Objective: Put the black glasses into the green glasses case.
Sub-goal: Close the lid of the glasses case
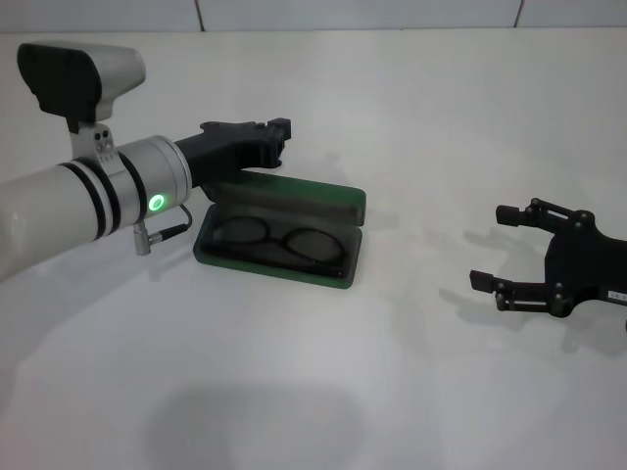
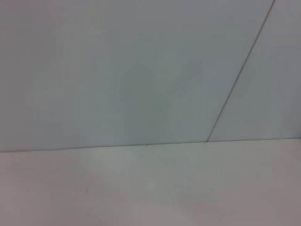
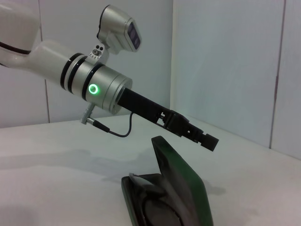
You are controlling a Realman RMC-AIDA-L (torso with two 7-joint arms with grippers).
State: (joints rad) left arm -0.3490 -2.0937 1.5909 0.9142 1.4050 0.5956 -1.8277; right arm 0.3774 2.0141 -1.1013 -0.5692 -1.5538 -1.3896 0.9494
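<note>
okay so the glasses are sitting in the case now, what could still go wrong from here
The left gripper hangs just behind the raised lid of the green glasses case; a careless push could slam or slide the case. The black glasses lie near the front rim, so closing might pinch the frame.

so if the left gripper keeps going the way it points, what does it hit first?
Probably nothing nearby: the left gripper points out above the green glasses case lid edge, toward the back wall. Depth unclear.

The left gripper [image 1: 279, 132] reached forward with its fingers together; the right gripper [image 1: 495, 250] rested low at the right, fingers spread.
</note>
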